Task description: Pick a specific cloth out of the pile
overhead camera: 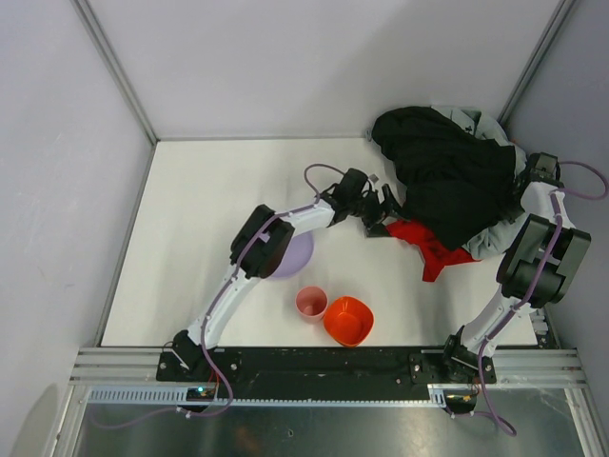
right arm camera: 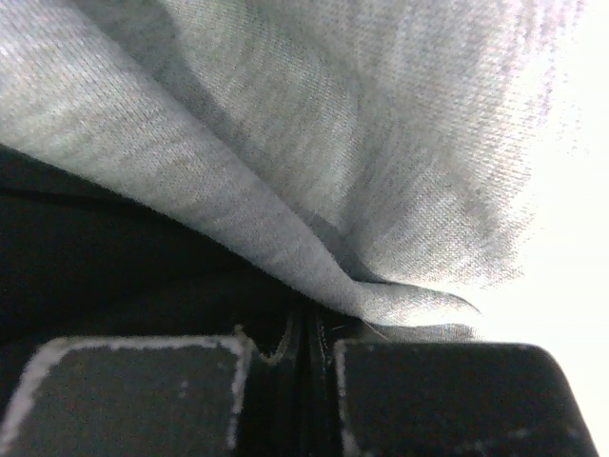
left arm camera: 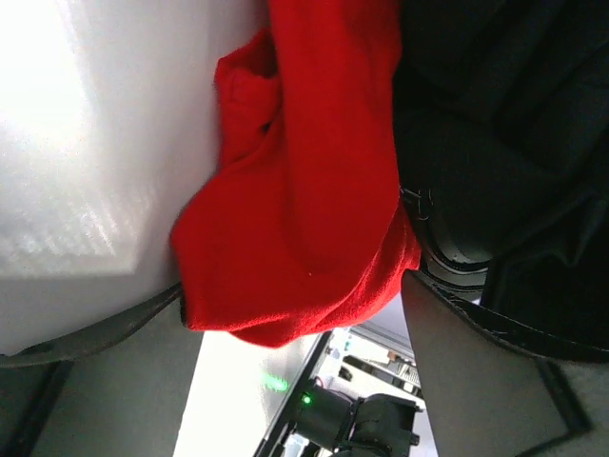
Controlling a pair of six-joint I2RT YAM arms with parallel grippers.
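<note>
The pile covers the far-right part of the cloth; only the portion protruding near-left of the pile shows. The right gripper sits against the pile's right edge, its fingertips buried in fabric. Its wrist view is sharp, but whether grey fabric is pinched between the fingers cannot be determined. Well left of the pile, the left arm hides part of the purple plate.

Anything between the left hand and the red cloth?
Nothing visible. The left hand is open at the left edge of the red cloth, with red fabric between its fingers. Black fabric of the pile covers only the cloth's far side.
</note>
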